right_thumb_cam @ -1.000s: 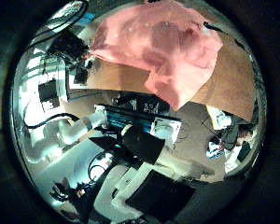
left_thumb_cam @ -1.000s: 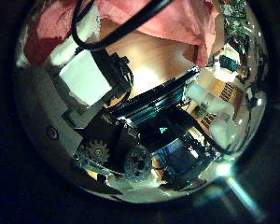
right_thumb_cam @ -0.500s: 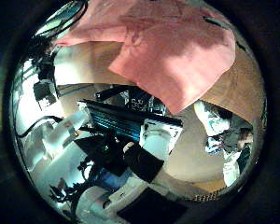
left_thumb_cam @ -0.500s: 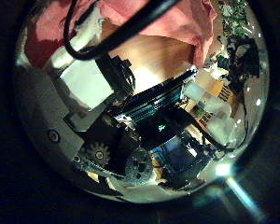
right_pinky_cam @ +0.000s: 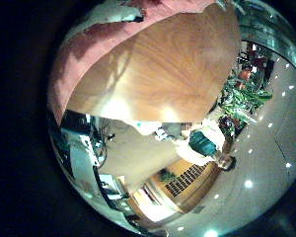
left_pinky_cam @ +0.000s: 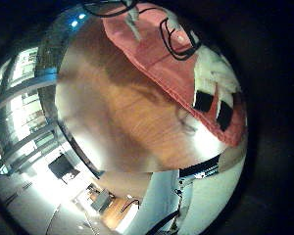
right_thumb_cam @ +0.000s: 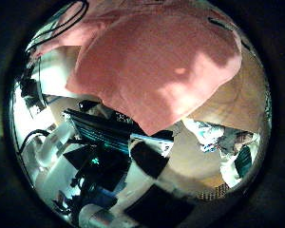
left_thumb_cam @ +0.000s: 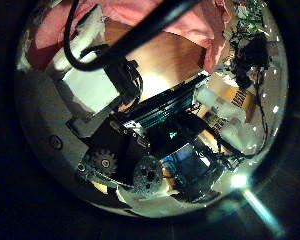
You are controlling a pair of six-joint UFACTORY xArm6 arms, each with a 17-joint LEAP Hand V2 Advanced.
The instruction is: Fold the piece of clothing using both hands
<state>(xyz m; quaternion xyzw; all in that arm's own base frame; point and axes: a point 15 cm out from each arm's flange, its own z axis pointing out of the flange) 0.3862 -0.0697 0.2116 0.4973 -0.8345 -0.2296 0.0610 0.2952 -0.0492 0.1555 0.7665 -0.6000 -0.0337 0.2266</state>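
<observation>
The piece of clothing [right_thumb_cam: 157, 62] lies spread on the wooden table [right_thumb_cam: 239, 95] and fills much of the right thumb side view, so it is close under my right palm. In the right little finger side view the cloth [right_pinky_cam: 94, 44] rims the table [right_pinky_cam: 158, 74]. My left hand [left_pinky_cam: 214, 86] reaches over the cloth [left_pinky_cam: 152, 49] near its edge, fingers relaxed and curled round nothing. In the left thumb side view the cloth [left_thumb_cam: 165, 18] lies beyond that hand's body [left_thumb_cam: 95, 90]. Part of my right hand shows over the cloth in the right little finger side view.
Bare tabletop [left_pinky_cam: 118, 122] stretches away from the garment's edge on the left hand's side. Past the table's edge stand dark equipment racks [left_thumb_cam: 175, 125] and other room furniture [right_thumb_cam: 104, 133].
The clothing has grown much larger in the right thumb side view, as that camera has come closer to it. The left thumb side view has shifted only slightly.
</observation>
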